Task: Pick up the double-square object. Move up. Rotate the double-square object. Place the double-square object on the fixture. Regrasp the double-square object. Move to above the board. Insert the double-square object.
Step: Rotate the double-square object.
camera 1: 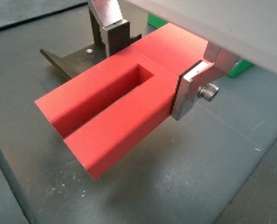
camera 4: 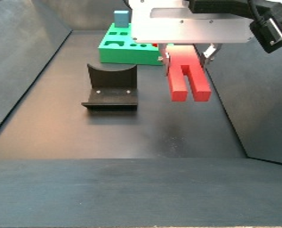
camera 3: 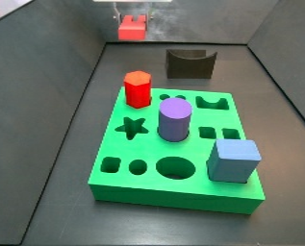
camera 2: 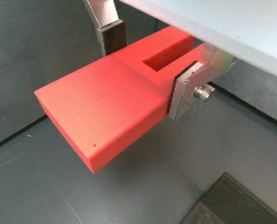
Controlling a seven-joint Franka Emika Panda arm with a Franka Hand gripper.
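Gripper [camera 1: 147, 72] clamped on double-square object [camera 1: 111, 109]; silver fingers [camera 1: 190, 90] press both sides near the middle, rest of red block jutting out beyond pads. In side view, block [camera 4: 189, 75] hangs clear of dark floor, just beside fixture [camera 4: 111, 87]. Board [camera 3: 181, 149] lies well apart, carrying other pieces.

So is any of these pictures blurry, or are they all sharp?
In both wrist views the red block is sharp, held in the gripper; the gripper's body at the edge is a pale blur. In a side view the gripper looks small and soft; the green board is crisp.
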